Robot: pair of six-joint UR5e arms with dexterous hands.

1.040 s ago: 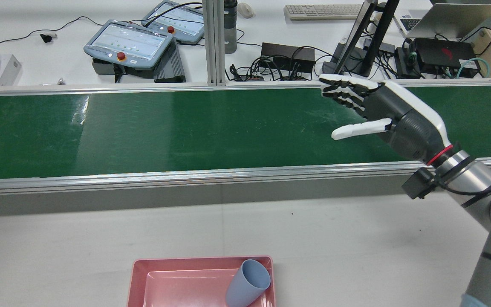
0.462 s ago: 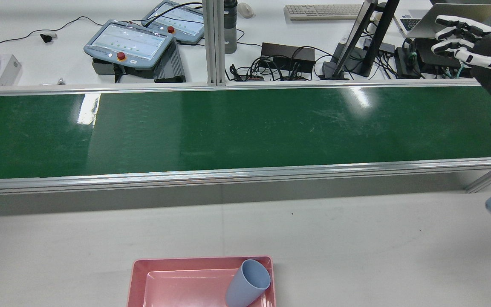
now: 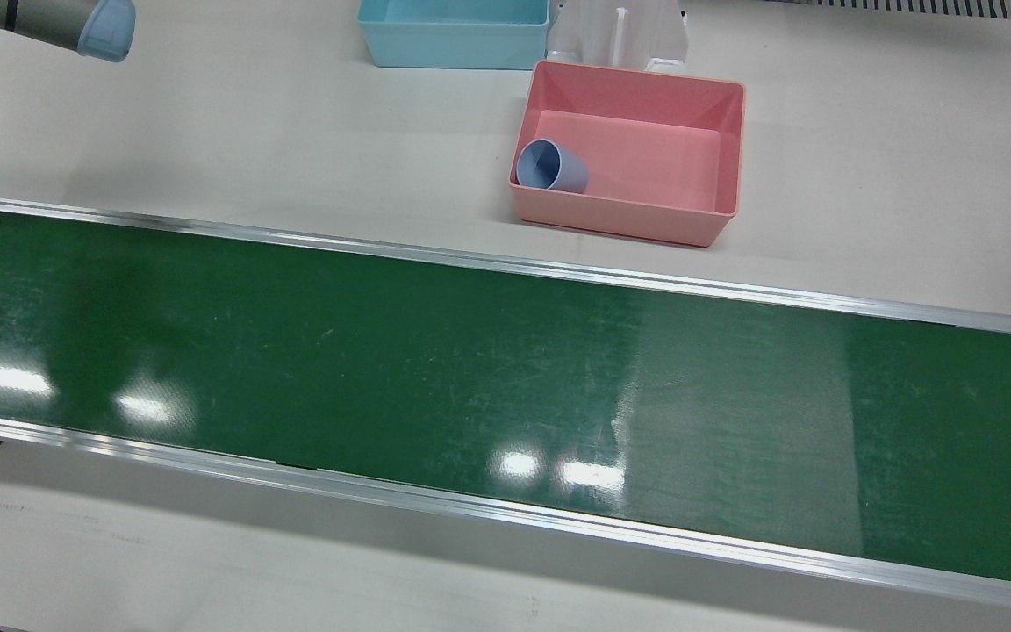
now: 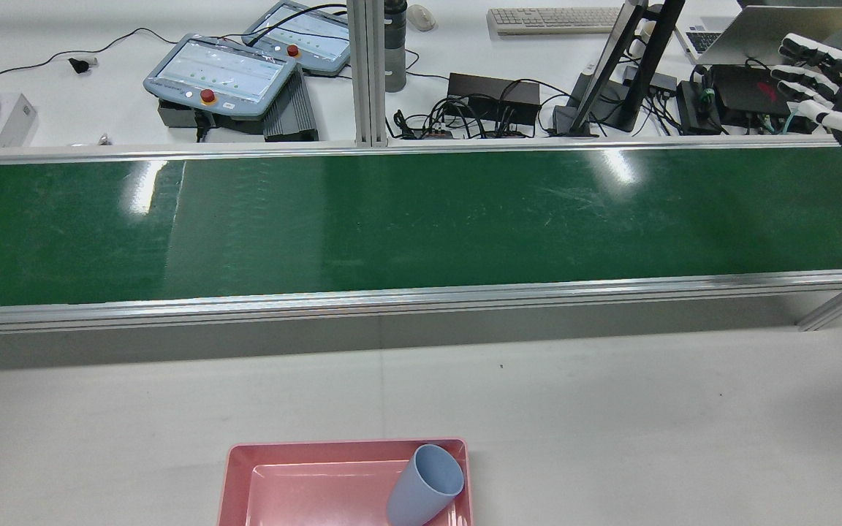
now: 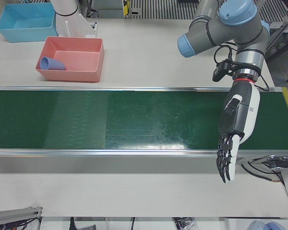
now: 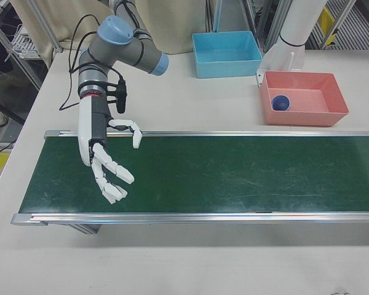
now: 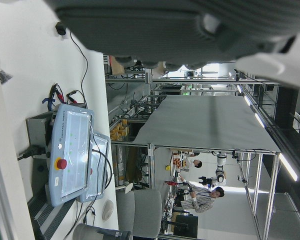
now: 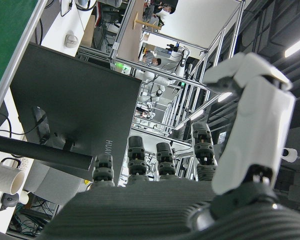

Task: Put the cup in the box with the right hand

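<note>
The blue-grey cup lies tilted in a corner of the pink box, its mouth facing the belt; it also shows in the rear view as the cup in the pink box. My right hand hangs open, fingers spread, over one end of the green belt, far from the cup. In the rear view only the right hand's fingers show at the right edge. My left hand is open, fingers pointing nearly sideways, over the belt's other end and holds nothing.
A light blue box stands behind the pink one, beside an arm pedestal. The long conveyor crosses the whole table. Beyond it stand pendants, a monitor stand and cables.
My right hand has swung from above the belt's right part to the far right edge of the rear view, staying open. The cup and the box have not moved.
</note>
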